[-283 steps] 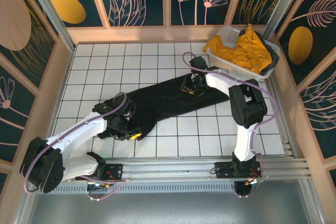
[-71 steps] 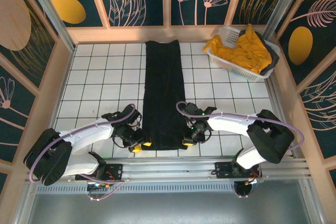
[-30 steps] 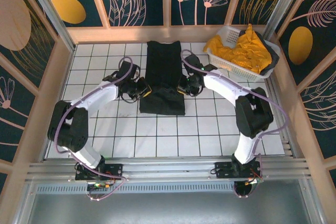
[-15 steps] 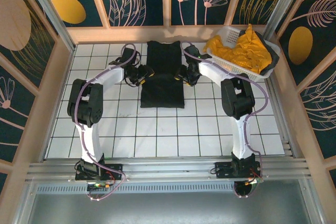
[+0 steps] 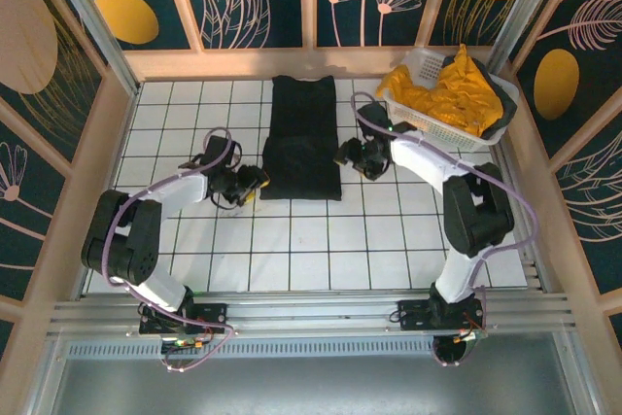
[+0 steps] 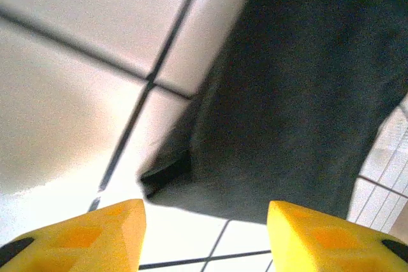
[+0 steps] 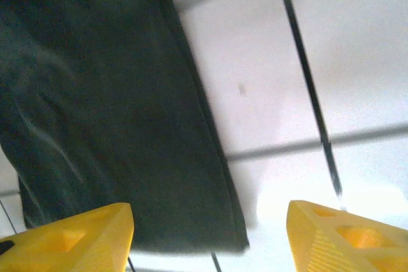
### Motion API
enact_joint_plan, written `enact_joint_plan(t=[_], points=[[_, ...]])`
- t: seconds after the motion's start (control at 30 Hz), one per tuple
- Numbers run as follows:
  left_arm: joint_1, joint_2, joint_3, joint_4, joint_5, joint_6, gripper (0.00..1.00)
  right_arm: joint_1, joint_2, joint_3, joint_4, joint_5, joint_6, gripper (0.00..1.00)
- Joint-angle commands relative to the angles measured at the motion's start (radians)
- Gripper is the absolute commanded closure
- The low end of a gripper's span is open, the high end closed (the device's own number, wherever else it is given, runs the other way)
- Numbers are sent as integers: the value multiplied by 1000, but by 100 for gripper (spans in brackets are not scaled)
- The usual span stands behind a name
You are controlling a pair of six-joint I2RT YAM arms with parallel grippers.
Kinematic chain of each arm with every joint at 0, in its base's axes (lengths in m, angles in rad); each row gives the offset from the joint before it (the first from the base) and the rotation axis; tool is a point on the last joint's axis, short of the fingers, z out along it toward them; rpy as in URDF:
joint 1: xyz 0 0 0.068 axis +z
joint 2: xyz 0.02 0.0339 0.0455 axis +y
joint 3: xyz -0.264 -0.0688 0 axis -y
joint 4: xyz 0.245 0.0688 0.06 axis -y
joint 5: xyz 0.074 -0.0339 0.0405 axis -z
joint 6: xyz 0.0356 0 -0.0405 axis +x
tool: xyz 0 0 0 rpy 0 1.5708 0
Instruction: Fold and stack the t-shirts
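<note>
Your left claw (image 5: 253,186) and right claw (image 5: 346,155) hang released; black t-shirt (image 5: 301,138) looks limp, light, so pinch its near corners

The folded t-shirt (image 5: 301,138) lies on the bench (image 5: 292,250) toward 12 o'clock, left fingers (image 6: 83,237) just off its 8 o'clock corner, right fingers (image 7: 70,237) beside its 3 o'clock edge. At 2 o'clock, heaped t-shirts (image 5: 447,94) lie in a basket (image 5: 414,117).

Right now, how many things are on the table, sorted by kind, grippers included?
Black t-shirt, folded flat: 1
White basket: 1
Yellow fabric heap in the basket (separate shirts cannot be told): 1
Grippers: 2, the left gripper and the right gripper, both open
Total: 5
</note>
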Motion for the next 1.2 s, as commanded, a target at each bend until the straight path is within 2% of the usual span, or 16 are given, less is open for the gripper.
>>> enact_joint_plan(t=[0.0, 0.13, 0.37, 0.43, 0.5, 0.6, 0.7, 0.8, 0.97, 1.17], points=[[-2, 5, -42, 129, 73, -105, 48, 41, -20, -105, 110, -84, 98, 36], [-11, 67, -47, 143, 86, -119, 52, 55, 18, -154, 171, -128, 137, 38], [-26, 155, 10, 175, 82, -127, 54, 53, 120, -124, 207, -144, 150, 44], [-30, 182, 42, 175, 78, -131, 56, 52, 152, -115, 228, -165, 171, 52], [-32, 199, 65, 182, 72, -136, 60, 52, 167, -105, 235, -169, 190, 64], [-32, 207, 95, 163, 52, -127, 77, 49, 165, -102, 227, -144, 204, 82], [-32, 180, 94, 140, 28, -109, 98, 48, 132, -119, 218, -119, 206, 99], [-32, 136, 66, 125, 38, -92, 100, 47, 82, -153, 201, -104, 205, 100], [-47, 36, -15, 95, 117, -57, 100, 69, -6, -243, 152, -138, 140, 100], [-118, -136, -121, 0, 173, -66, 100, 119, -175, -365, 68, -199, 104, 100]])
